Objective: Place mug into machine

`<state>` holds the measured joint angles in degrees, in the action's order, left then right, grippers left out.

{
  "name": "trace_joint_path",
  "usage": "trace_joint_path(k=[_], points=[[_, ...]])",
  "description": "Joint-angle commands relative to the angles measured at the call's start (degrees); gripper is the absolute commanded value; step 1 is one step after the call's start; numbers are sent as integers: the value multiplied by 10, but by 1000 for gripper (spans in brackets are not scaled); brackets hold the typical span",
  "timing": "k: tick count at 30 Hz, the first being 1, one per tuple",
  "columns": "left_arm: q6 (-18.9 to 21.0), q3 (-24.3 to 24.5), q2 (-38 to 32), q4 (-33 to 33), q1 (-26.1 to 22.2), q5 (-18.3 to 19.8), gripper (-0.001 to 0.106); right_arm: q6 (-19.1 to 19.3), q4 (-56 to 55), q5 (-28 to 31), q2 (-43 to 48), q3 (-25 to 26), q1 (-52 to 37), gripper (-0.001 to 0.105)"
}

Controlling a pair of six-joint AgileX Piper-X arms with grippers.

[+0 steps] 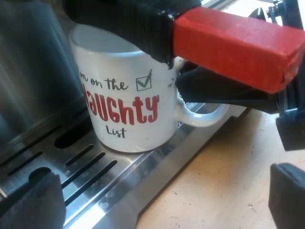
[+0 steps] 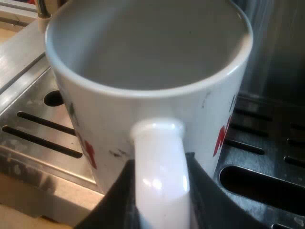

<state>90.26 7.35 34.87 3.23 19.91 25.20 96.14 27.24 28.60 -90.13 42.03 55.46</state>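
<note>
mug (image 1: 126,102): white, red "NAUGHTY" lettering and a ticked box, upright on the drip tray
drip tray (image 1: 109,191): slotted steel, the mug's base sits near its outer edge
machine (image 1: 33,71): brushed metal wall close beside the mug
holder handle (image 1: 119,19): dark, crosses just above the mug's rim
red end (image 1: 238,45): juts out over the mug's handle
right gripper (image 1: 200,90): black, at the mug's handle
left gripper (image 1: 159,191): fingers spread wide, nothing between them
table (image 1: 214,181): light wood, along the tray's edge
</note>
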Motion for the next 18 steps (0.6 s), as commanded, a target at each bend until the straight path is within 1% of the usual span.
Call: trace_joint_path(k=[1,5,13,14,18], points=[[10,1,0,10,2,4,88,6,9,7,14,6,-5,49],[10,1,0,10,2,4,88,6,5,9,32,5,2,56],[10,1,0,10,2,4,88,6,2,10,46,5,2,57],[11,1,0,10,2,3,88,5,-51,29,75,3,8,57],[11,1,0,10,2,4,88,1,-65,42,90,-19,24,57]])
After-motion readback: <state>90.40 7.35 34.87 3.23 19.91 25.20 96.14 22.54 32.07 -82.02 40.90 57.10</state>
